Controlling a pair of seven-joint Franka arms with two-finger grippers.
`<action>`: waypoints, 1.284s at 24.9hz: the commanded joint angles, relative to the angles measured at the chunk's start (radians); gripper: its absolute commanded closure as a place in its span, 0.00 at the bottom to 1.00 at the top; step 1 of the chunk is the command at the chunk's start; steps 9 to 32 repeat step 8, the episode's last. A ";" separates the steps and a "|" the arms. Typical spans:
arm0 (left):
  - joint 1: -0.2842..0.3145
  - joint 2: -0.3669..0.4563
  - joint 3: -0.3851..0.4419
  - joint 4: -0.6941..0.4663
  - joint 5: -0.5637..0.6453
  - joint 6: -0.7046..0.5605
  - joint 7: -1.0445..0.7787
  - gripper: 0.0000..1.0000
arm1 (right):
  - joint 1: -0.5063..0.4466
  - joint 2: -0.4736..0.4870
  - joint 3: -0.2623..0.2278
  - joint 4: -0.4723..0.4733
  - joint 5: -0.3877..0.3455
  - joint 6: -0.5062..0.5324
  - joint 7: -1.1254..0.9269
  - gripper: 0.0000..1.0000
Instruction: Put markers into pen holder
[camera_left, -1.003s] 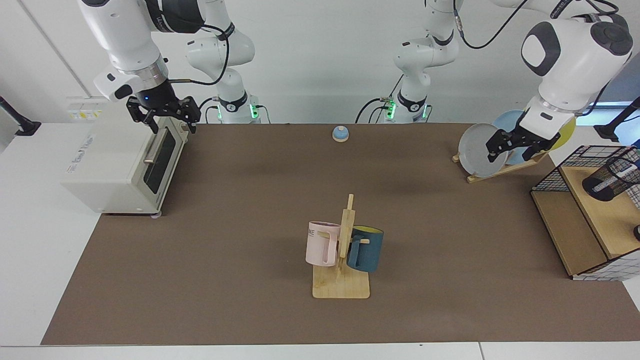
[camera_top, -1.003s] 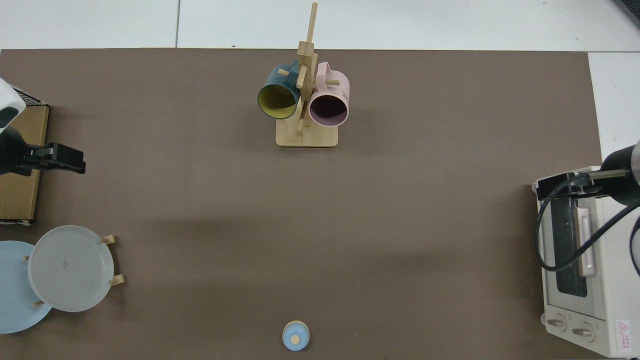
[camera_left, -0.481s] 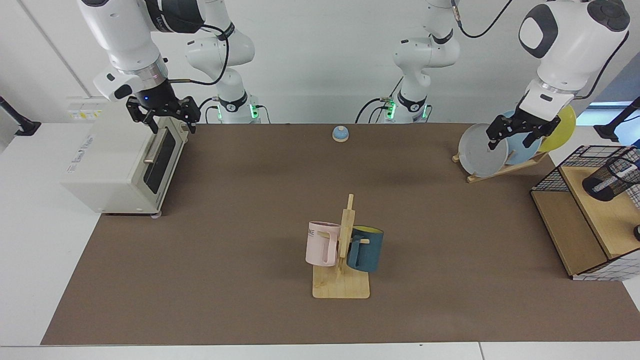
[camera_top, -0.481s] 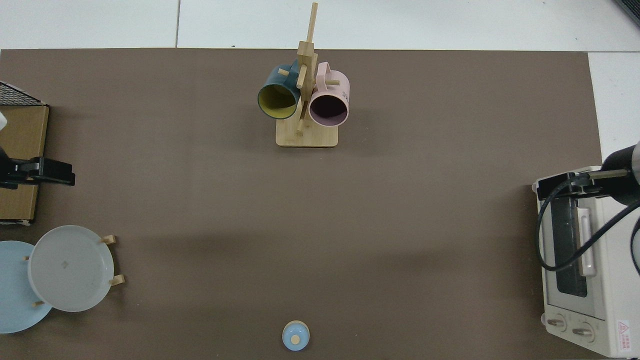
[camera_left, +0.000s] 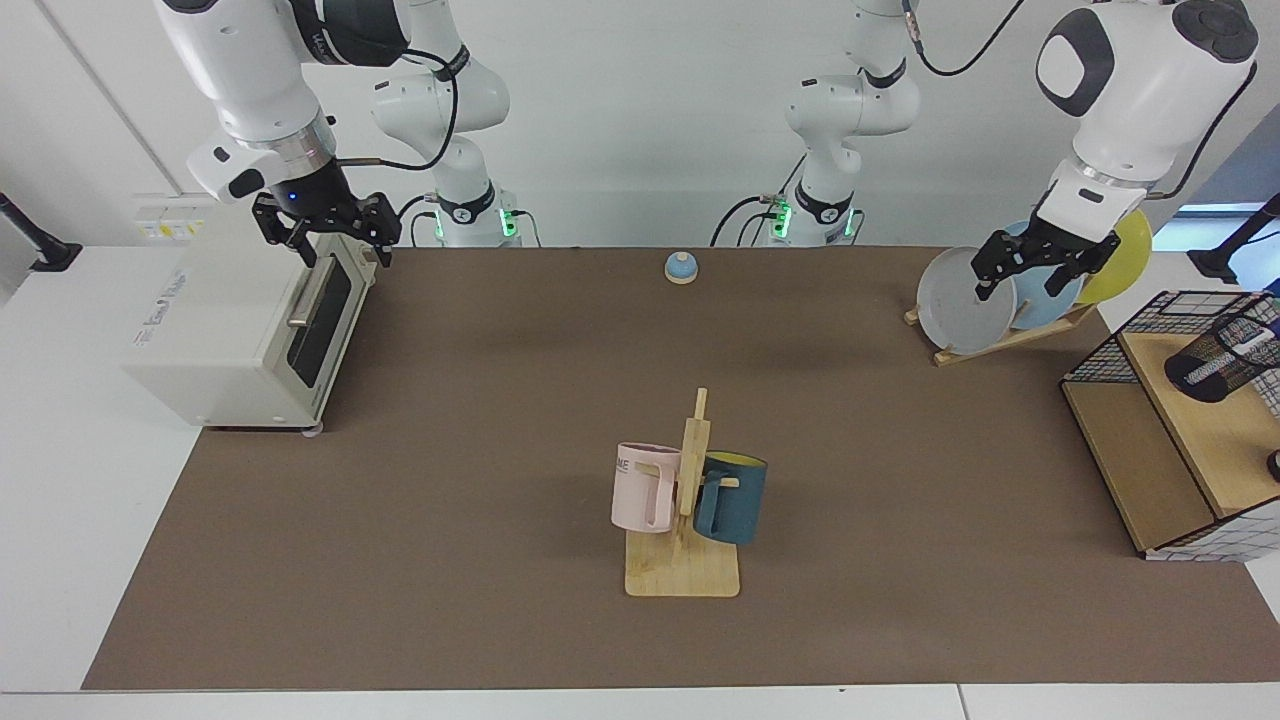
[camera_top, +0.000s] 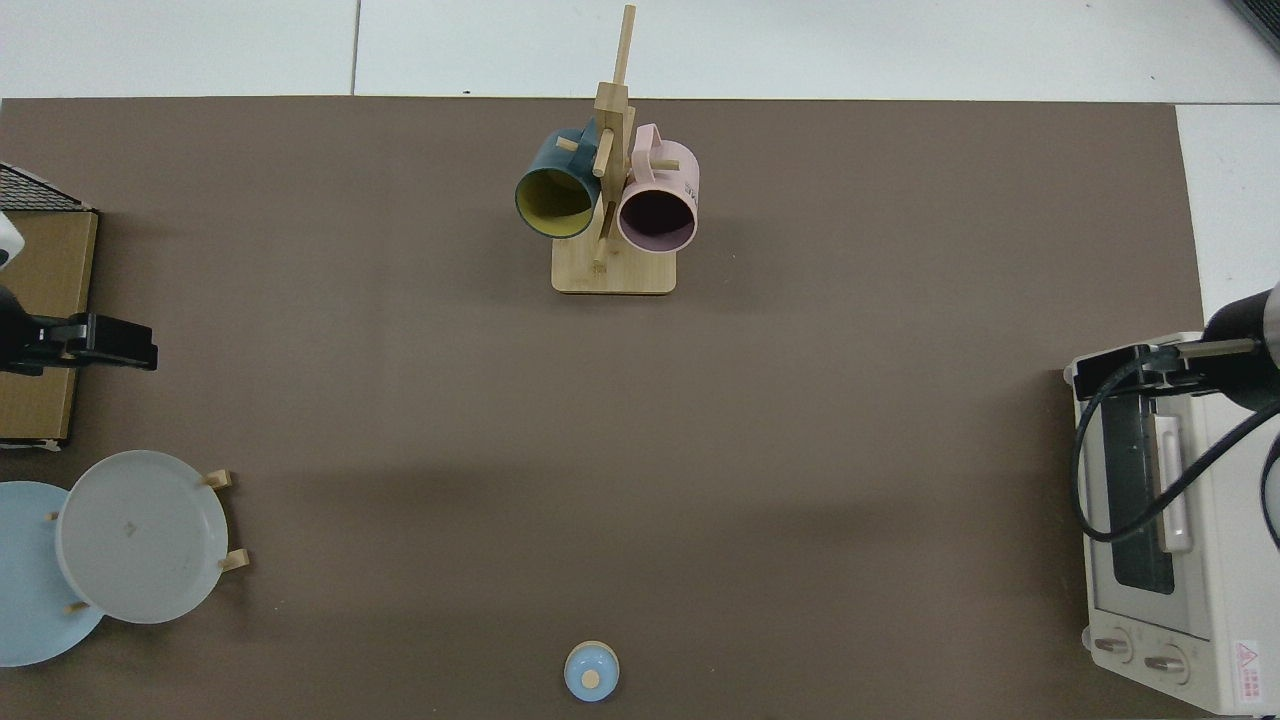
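Observation:
The pen holder, a small black mesh cup, leans on the upper wooden board inside the wire basket at the far right of the facing view. A slim white piece that looks like the marker shows at its mouth. My left gripper hangs open and empty in front of the plate rack, well away from the holder. In the top view the left gripper shows at the left edge. My right gripper waits open above the toaster oven, and the right gripper is at the right edge in the top view.
A wire basket with wooden boards stands at the right edge. Plates lean in a rack. A toaster oven stands far left. A mug rack with pink and blue mugs is in the middle. A small blue bell sits at the back.
My left gripper has risen and drawn back from the basket towards the plates, then nearly stopped. The right arm has not moved.

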 joint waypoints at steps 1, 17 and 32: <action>-0.026 -0.014 0.018 -0.013 -0.011 0.002 0.013 0.00 | -0.016 -0.011 0.008 -0.003 0.022 -0.010 -0.005 0.00; -0.028 -0.017 0.018 -0.013 -0.011 0.001 0.027 0.00 | -0.016 -0.011 0.008 -0.003 0.022 -0.010 -0.005 0.00; -0.028 -0.017 0.018 -0.013 -0.011 0.001 0.027 0.00 | -0.016 -0.011 0.008 -0.003 0.022 -0.010 -0.005 0.00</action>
